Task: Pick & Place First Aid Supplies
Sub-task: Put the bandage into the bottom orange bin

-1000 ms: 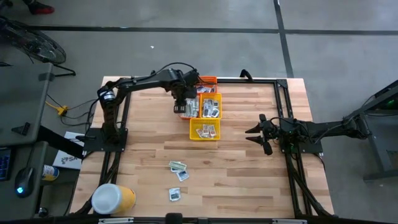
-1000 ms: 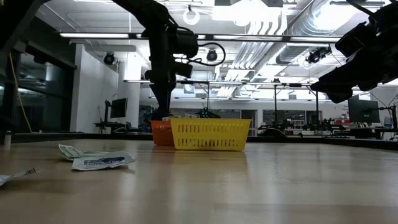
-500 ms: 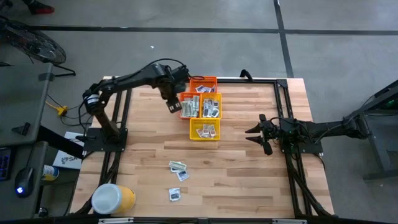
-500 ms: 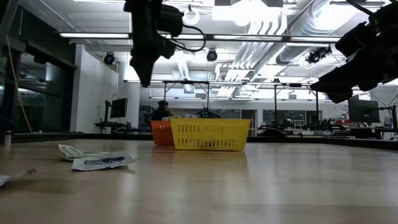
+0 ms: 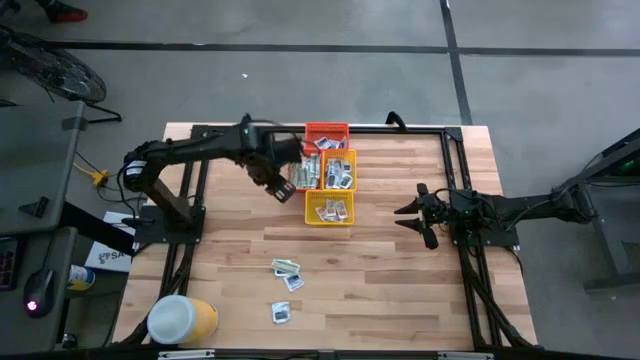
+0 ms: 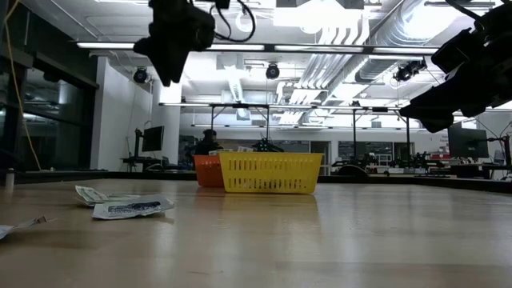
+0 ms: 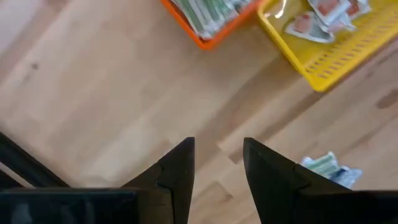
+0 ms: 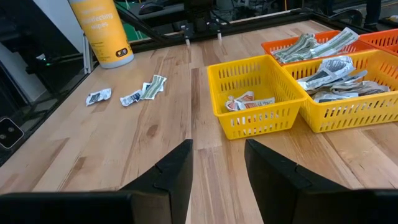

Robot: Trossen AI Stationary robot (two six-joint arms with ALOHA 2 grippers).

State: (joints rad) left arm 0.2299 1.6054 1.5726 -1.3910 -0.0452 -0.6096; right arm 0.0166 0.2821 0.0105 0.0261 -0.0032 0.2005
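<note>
Packets (image 5: 287, 267) on the table look light, thin and limp; pinch an edge. Left gripper (image 7: 217, 168), jaws apart and empty, hovers beside the baskets (image 5: 330, 210).

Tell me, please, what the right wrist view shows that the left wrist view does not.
Only the right wrist view shows the yellow tub, two more loose packets beside the green one, and the second yellow basket. Only the left wrist view shows the left end effector, open and empty. Both show the orange basket, the near yellow basket and the green packet on the table.
</note>
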